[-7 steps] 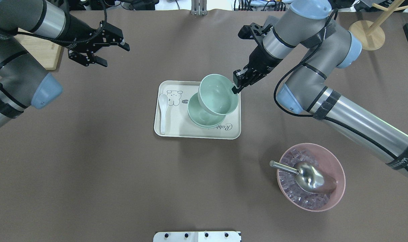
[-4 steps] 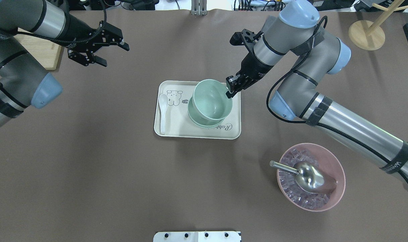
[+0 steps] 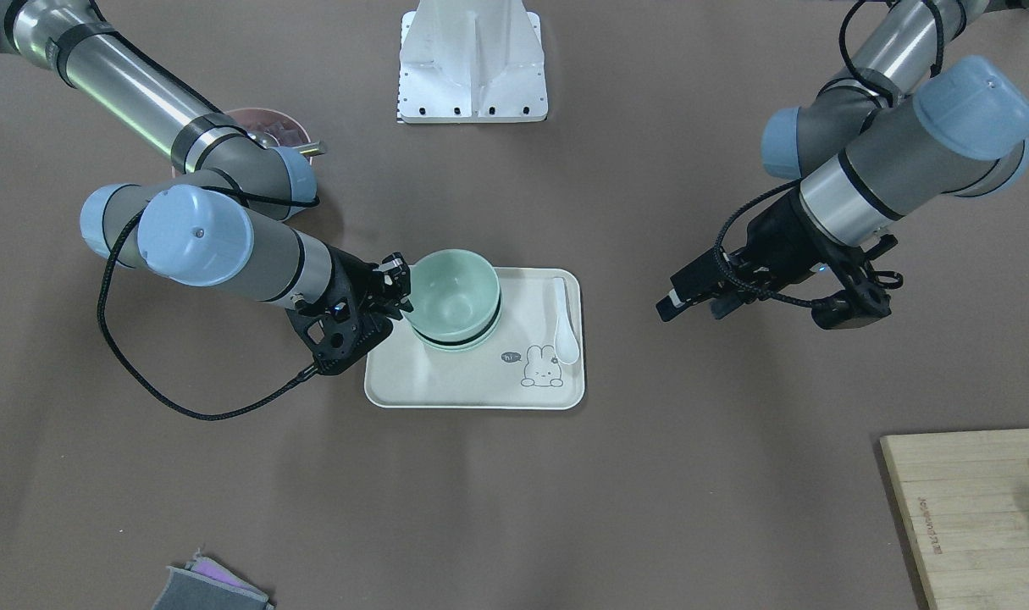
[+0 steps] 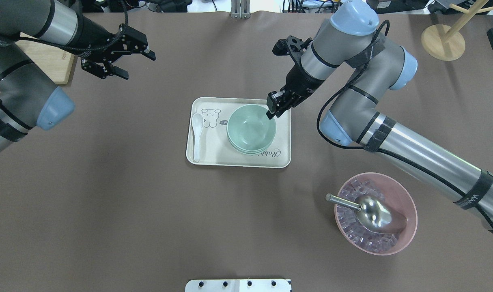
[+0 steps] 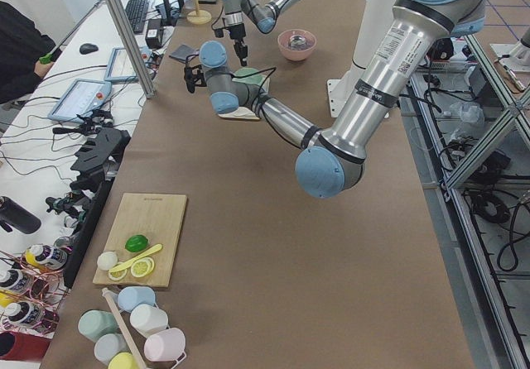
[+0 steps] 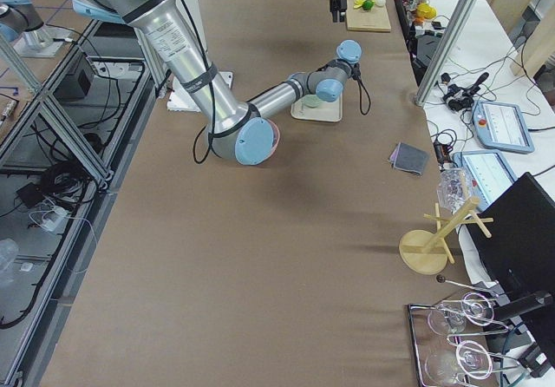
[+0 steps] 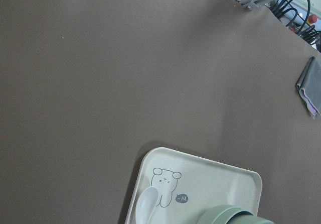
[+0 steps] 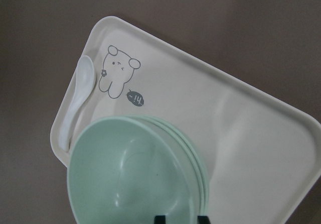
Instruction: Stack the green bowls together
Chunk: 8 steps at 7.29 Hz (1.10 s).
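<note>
1. Change. My right pincer (image 4: 269, 114) has brought the top green bowl (image 4: 251, 126) down and to the left. A second ago the bowl hung raised and tilted over the upper right corner of the tray (image 4: 214, 159). It now sits still slightly tilted on the two lower green bowls (image 4: 250, 151). In the overhead view it covers that pair almost fully, and only thin arcs of their rims show at the lower edge.

2. Pincer state. The right pincer is narrow. The right wrist view shows the fingertips (image 8: 159, 219) at the bottom of the frame, one inside the rim and one outside. I judge that the grip is being released. My left pincer (image 4: 138, 68) is wide and holds nothing. It hangs over the worktop (image 4: 108, 202) in the upper left of the overhead frame, well apart from the tray.

3. Location. All three green bowls are nested in the right half of the tray, at the centre of the overhead frame. The white spoon (image 4: 196, 134) lies along the tray's left side, apart from the stack.

4. Meaning. The last bowl appears placed. What remains is to finish releasing the rim and lift clear without dragging the bowl. I cannot confirm that it is fully seated.
</note>
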Available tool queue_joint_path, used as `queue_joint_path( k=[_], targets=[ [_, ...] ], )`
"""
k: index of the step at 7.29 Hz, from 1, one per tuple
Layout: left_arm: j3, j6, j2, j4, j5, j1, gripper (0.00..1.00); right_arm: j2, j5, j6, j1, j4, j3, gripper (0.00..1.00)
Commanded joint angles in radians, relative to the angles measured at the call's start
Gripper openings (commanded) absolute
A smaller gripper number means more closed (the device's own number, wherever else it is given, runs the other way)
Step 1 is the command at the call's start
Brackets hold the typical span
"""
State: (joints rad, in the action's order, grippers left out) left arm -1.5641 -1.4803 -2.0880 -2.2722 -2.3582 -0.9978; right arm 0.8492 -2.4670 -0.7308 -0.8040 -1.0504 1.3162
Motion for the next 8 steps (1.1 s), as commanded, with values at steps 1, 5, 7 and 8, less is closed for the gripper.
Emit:
queue_joint_path(
  k=[1,5,7,8],
  targets=[
    [-0.001,0.000,0.000,-0.001,-0.001,-0.002,0.98,-0.018,0.008,-0.059,0.003,0.000,0.000,1.00],
    [-0.007,0.026,0.029,0.044,-0.004,-0.053,0.98,0.022,0.080,-0.140,-0.102,-0.009,0.116,1.00],
    [-0.037,0.130,0.103,0.057,0.022,-0.167,0.98,0.202,0.187,-0.142,-0.224,-0.011,0.190,1.00],
    [-0.043,0.234,0.142,0.057,0.034,-0.244,0.98,0.250,0.192,-0.133,-0.312,-0.014,0.184,1.00]
  ],
)
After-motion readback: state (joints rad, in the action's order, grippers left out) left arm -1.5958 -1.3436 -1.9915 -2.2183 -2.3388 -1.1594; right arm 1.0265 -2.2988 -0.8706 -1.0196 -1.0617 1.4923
